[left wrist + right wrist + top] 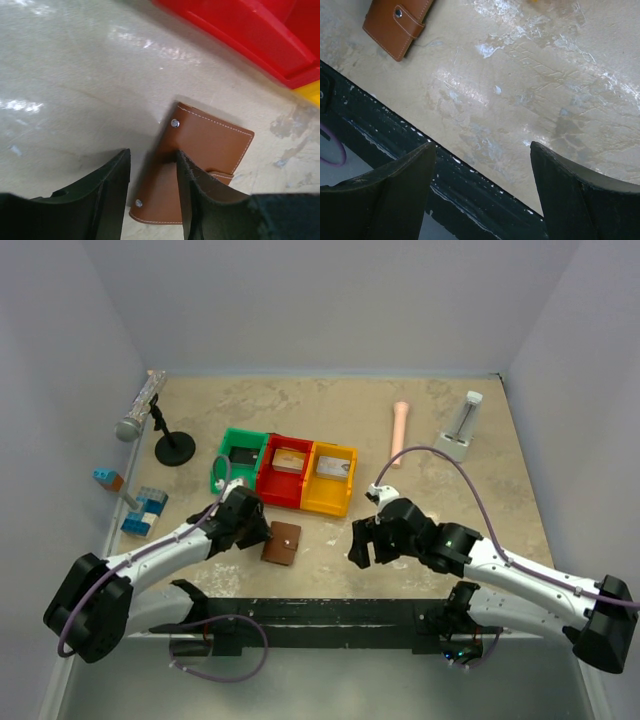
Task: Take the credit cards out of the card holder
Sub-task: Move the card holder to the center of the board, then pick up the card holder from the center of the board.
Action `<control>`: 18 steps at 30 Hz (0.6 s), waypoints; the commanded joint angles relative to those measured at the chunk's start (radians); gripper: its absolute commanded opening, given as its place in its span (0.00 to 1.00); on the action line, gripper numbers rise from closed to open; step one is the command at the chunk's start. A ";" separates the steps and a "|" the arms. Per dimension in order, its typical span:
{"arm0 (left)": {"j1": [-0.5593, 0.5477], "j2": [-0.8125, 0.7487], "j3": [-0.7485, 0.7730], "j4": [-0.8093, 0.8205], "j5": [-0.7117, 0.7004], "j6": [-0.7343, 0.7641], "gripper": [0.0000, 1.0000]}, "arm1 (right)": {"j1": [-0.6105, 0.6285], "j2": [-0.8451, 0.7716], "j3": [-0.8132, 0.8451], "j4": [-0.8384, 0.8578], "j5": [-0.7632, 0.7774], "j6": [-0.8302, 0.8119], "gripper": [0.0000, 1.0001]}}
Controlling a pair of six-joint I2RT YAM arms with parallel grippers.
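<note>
Top view: the card holder lies flat on the table, low and a little left of centre in the frame. It sits just below the red bin and apart from it. It is folded shut, brown side up, with a strap and a snap across one edge.

The left gripper is at the left edge of the card holder. In the left wrist view its fingers stand at a middling gap, neither wide nor pinched. The left edge of the card holder runs up through that gap. The left-hand finger is over bare table, with table showing between it and the leather, and the right-hand finger overlaps the brown cover. Nothing is clamped. I cannot tell whether either finger touches the leather or the table.

The right gripper hangs right of centre, well apart from the card holder. Its fingers are spread wide with nothing between them, over bare table and the dark rail along the near edge. The right wrist view has the card holder in its upper left corner.

The green bin, red bin and yellow bin sit side by side above the card holder. Each holds a small flat item that I cannot make out.

Elsewhere: a microphone on a stand upper left, blue blocks at the left edge, a pink cylinder and a white stand upper right.
</note>
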 commanded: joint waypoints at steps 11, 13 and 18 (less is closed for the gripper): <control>-0.148 0.053 -0.105 0.241 0.125 -0.117 0.44 | 0.013 -0.057 -0.025 0.029 0.030 0.054 0.82; -0.204 0.040 -0.108 0.240 0.088 -0.186 0.43 | 0.014 -0.068 -0.034 0.029 0.028 0.059 0.82; -0.267 -0.009 -0.181 0.274 0.047 -0.371 0.41 | 0.013 -0.070 -0.057 0.050 0.019 0.086 0.82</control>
